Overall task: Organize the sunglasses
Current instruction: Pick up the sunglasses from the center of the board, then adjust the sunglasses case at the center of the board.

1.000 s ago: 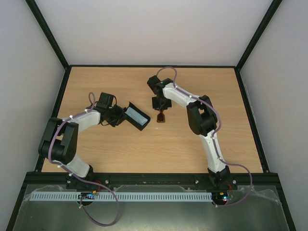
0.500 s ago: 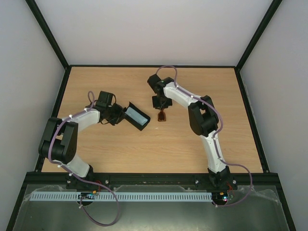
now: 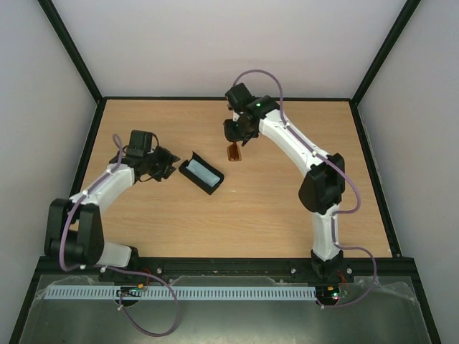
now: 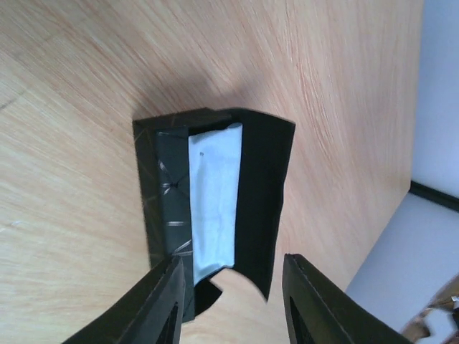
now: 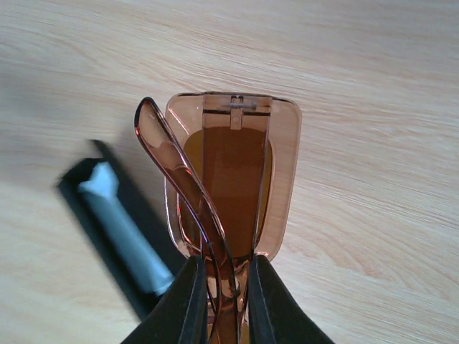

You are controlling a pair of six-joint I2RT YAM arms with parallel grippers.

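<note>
The sunglasses [image 5: 229, 165], folded, with amber lenses and a thin brown frame, hang above the table with my right gripper [image 5: 224, 287] shut on them. In the top view the sunglasses [image 3: 234, 152] are up and to the right of the black case [image 3: 201, 174]. The case lies open on the wood with a light blue cloth [image 4: 214, 201] inside. My left gripper [image 4: 233, 294] is open. The near end of the case [image 4: 265, 193] sits between its fingertips, with a gap on the right side. From above, the left gripper [image 3: 163, 166] is just left of the case.
The wooden table [image 3: 287, 215] is bordered by a black frame [image 3: 229, 98] with white walls behind and at both sides. The case [image 5: 118, 229] also shows blurred below the sunglasses in the right wrist view.
My left gripper has opened, let go of the case and drawn back to the left. The right arm has carried the sunglasses toward the far side of the table.
</note>
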